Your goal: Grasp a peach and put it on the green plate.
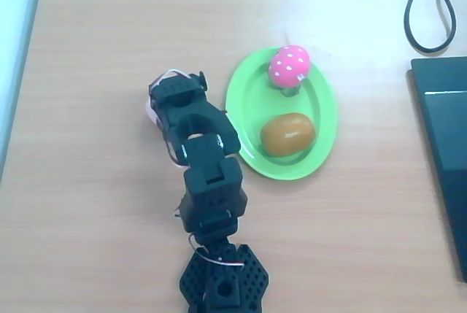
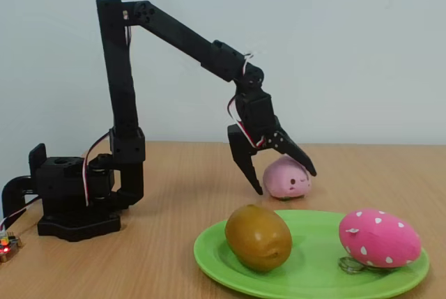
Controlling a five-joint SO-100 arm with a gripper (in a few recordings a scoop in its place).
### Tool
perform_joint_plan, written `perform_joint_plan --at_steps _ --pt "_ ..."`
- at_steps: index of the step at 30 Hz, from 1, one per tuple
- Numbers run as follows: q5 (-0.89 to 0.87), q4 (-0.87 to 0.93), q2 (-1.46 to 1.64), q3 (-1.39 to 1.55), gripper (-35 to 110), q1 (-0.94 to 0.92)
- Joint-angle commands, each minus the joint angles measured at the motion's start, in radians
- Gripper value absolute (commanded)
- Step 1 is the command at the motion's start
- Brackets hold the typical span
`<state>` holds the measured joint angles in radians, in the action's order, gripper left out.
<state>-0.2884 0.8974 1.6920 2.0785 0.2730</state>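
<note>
A pale wall backed the wooden table (image 2: 160, 257). The gripper (image 2: 287, 182) hung spread over the peach (image 2: 287, 178), not yet closed, beside the green plate (image 2: 313, 274). A shallow pinch might squirt the smooth peach away. The arm reached forward, wrist pitched down, near the brown oval toy (image 2: 258, 238)

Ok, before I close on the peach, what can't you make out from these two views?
- Overhead view: the peach is mostly covered by the arm; a pale sliver shows.
- Fixed view: end effector is open around the peach; contact unclear.
- Fixed view: the green plate is cut by the bottom edge.
</note>
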Motion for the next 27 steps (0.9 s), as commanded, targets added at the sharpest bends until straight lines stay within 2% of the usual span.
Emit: perform_joint_plan --at_steps 1,19,27 --pt "-0.021 -0.002 -0.002 -0.032 44 0.011" --pt "-0.038 -0.034 -0.063 -0.089 29 0.003" --pt "-0.038 -0.034 -0.058 -0.089 28 0.000"
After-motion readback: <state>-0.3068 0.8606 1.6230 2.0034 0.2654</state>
